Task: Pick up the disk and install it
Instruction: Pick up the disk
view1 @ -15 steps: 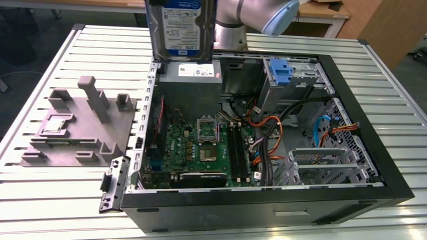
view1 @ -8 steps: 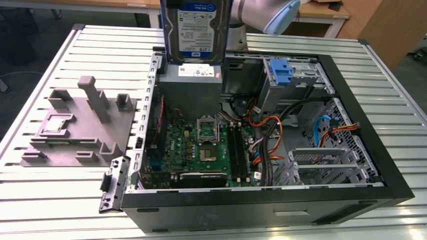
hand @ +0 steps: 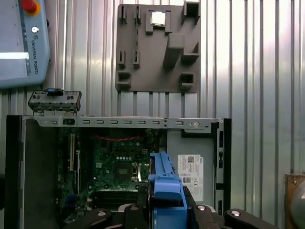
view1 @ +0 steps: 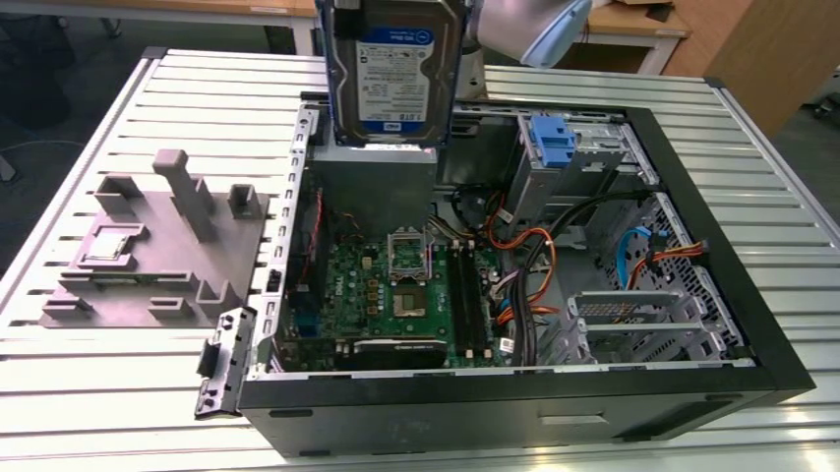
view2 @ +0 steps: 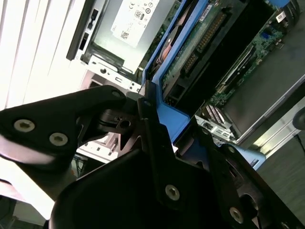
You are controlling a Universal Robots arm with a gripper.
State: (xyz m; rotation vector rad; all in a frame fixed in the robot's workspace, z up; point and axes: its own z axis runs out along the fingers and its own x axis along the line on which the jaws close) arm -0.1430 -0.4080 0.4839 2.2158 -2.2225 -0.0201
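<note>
Black fingers (view2: 155, 143) grip silver, white-labelled, blue-bracketed disk (view1: 393, 74).

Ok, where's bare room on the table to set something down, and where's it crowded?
Bare slatted table between the grey fixture and the near edge, plus a strip at the exterior view's right of the computer case. Crowded: cables inside the case; the disk hangs above it.

The disk (view1: 391, 74) and the hand (hand: 167, 212), partly out of frame
In the exterior view the disk's upper end is cut off by the top edge, and the power-supply box (view1: 374, 187) is partly hidden behind it. In the first wrist view the hand is cut off by the frame edge.
</note>
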